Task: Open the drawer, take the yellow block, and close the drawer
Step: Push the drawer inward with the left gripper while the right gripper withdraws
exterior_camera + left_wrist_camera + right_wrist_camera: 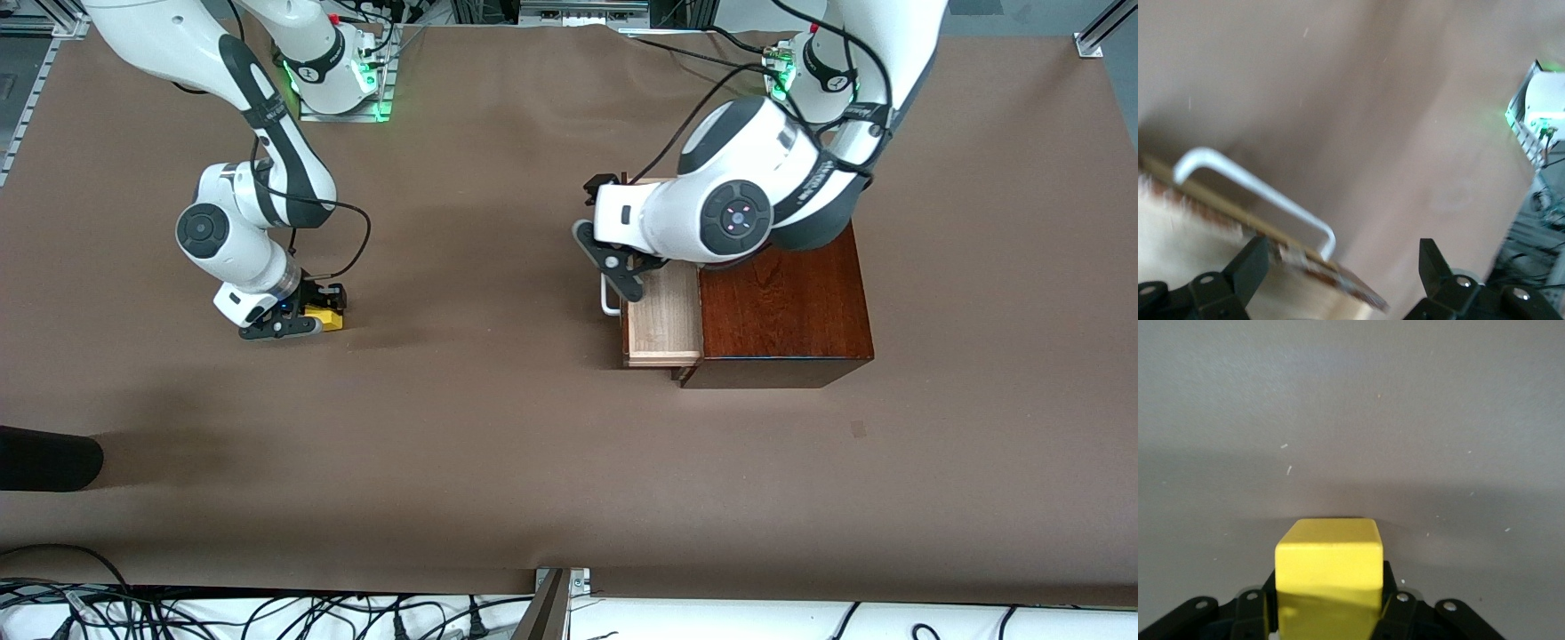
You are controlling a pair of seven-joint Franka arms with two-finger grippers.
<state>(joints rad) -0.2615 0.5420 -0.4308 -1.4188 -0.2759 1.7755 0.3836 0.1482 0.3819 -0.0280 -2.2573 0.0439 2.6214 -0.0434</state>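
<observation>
Holding: block (1329, 577) was clamped between the right gripper (298, 318) fingers, low at the table (498, 444) toward the right arm's end, well apart from the box (782, 311).
Judged reason: block was likely being set down clear of the drawer's path.
Drawer (662, 320): was seen pulled out, tray empty.
Handle (1258, 190): lay just ahead of the left gripper (1345, 270), jaws apart, judged placed to push the front shut.
Writing: none could be read.

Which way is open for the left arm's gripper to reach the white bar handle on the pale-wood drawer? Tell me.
Probably a direct one: the left gripper is open beside the white bar handle, nothing between them.
</observation>
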